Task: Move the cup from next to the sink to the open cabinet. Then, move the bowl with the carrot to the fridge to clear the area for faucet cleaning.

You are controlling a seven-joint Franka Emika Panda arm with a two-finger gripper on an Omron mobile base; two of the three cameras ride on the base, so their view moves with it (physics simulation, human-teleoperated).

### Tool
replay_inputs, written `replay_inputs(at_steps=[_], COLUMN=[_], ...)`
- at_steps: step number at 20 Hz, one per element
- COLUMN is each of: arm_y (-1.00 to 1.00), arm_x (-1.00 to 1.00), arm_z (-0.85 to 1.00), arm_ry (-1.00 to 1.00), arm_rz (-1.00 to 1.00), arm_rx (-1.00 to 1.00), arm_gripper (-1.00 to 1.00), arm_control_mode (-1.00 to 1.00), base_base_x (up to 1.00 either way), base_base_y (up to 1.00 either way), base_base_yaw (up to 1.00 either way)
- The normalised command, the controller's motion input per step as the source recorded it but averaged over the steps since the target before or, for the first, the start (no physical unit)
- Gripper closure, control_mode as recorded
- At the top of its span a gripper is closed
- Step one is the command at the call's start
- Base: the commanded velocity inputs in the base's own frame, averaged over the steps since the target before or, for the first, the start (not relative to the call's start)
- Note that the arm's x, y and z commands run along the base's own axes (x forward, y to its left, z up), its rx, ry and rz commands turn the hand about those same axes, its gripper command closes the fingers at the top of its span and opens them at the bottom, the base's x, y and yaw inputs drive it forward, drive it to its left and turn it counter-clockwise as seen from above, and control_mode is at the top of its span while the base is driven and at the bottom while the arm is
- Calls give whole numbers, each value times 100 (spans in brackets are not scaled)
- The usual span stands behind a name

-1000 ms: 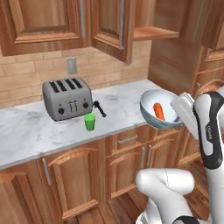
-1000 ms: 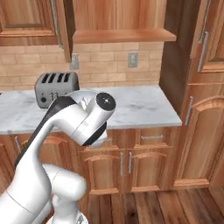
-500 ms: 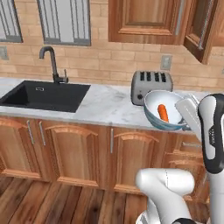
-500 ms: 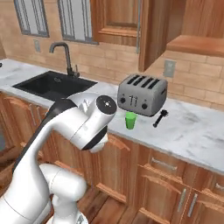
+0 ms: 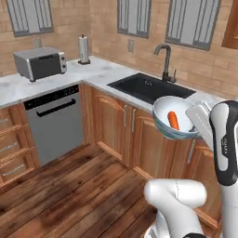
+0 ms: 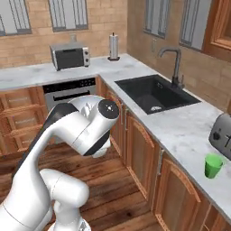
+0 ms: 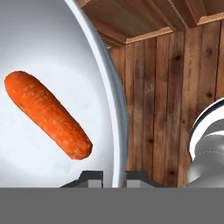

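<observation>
End effector (image 7: 114, 175) grips the rim of the bowl (image 5: 162, 122), one fingertip on each side of the wall, closed down onto it, as the hand view shows. The bowl is held up in the air in front of the base cabinets, tipped so its pale inside faces the left base camera.

Largest around it is the white marble bench (image 6: 180, 131), running along two walls and meeting in a corner. Wooden base cabinets (image 5: 114, 128) stand beneath it, with a steel dishwasher front (image 5: 56, 123) under the left run. The floor (image 5: 69, 190) is dark wooden planking. Windows (image 5: 190, 21) with grey slats sit in the brick wall above.

The sink (image 6: 153, 92), a black basin, is set into the bench past the corner, and the black faucet (image 6: 173, 67) rises at its far edge. On the left run a toaster oven (image 6: 69, 55) sits against the wall, with a paper towel roll (image 6: 113, 46) upright near the corner. At the right edge of the right base view part of a toaster (image 6: 222, 135) shows on the bench.

The cup (image 6: 213, 165) stands upright on the bench just in front of that toaster, well apart from the sink.

The carrot (image 5: 173, 120) lies inside the bowl, against its pale inner wall.
</observation>
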Motion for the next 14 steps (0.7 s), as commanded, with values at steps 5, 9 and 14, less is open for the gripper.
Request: replay_inputs(at_steps=[5,9,14], arm_y=[0,0,0], arm_x=[0,0,0], arm_z=[0,0,0], arm_ry=[0,0,0], arm_rz=[0,0,0], arm_rx=[0,0,0], arm_gripper=[100,100,100], arm_control_mode=[100,100,100], base_base_x=[0,0,0], base_base_y=[0,0,0], base_base_yaw=[97,98,99])
